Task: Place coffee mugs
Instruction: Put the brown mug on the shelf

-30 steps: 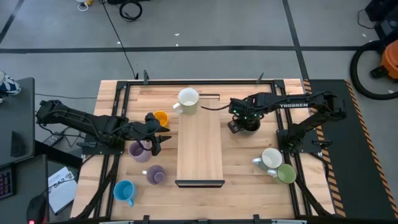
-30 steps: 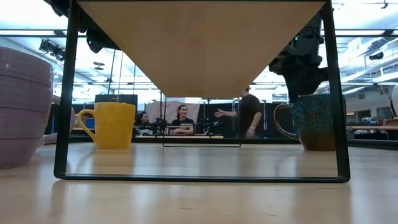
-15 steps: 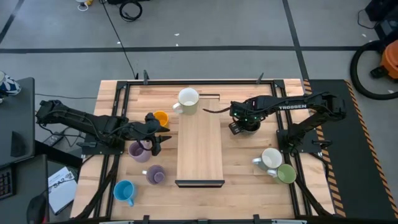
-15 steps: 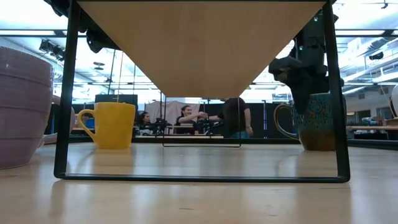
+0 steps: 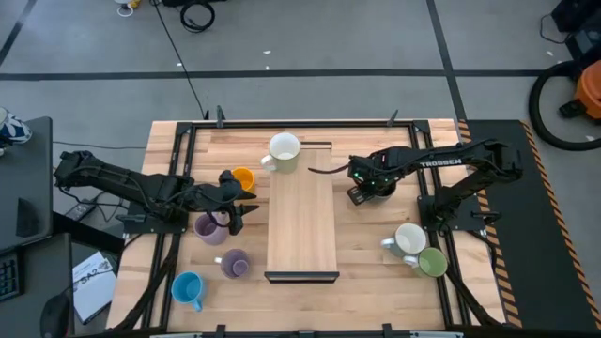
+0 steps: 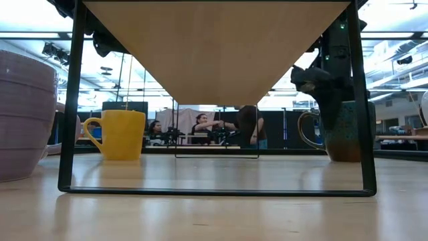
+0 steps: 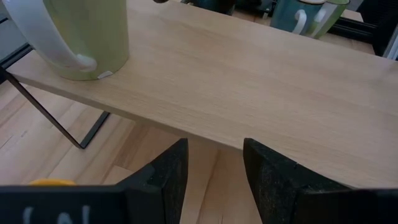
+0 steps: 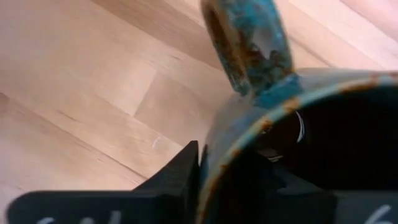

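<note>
Right wrist view: dark mug rim clamped.
The dark mug (image 8: 311, 118) is pinched by the right end effector (image 8: 214, 168); the left end effector (image 7: 214, 165) is spread, empty.

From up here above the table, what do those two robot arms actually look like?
Both are dark, slim, jointed arms. The right arm carries white TROSSEN lettering. The left arm is plain black. Each ends in a gripper with two flat dark fingers.

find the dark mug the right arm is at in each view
High: dark mug right of the shelf, under the right gripper.
Low: at the right, by the shelf's right leg.
Left wrist: cannot tell.
Right wrist: fills the right half of the picture, handle and rim, a finger on each side of the wall.
Shared landmark: the shelf.
</note>
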Controlling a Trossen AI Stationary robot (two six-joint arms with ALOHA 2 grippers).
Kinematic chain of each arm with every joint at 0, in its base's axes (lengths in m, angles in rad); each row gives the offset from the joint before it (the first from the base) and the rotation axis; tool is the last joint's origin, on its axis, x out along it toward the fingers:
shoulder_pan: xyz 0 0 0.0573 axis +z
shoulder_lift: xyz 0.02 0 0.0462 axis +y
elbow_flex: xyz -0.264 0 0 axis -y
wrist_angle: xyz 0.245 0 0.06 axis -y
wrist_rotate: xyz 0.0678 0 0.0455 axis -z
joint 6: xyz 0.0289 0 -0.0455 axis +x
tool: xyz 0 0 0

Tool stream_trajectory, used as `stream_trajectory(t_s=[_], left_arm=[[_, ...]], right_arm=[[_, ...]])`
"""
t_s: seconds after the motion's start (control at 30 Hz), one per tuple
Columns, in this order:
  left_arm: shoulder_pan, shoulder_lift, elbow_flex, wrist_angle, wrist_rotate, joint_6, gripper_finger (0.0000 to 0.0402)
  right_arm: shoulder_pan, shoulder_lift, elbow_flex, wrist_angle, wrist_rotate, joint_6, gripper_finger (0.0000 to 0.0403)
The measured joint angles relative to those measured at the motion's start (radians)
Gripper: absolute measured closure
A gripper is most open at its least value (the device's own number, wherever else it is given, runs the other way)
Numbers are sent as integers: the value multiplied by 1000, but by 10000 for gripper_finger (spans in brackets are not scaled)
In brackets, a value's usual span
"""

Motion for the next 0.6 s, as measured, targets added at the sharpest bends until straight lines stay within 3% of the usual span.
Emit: stream_trajectory(t_s=[0.17, 0.6], left_arm=[[0, 0, 0, 0, 0, 0, 241], [0, 0, 0, 0, 0, 0, 241]], right_arm=[[2, -1, 0, -4, -4, -74, 360], [13, -1, 1, -7, -27, -290, 360]])
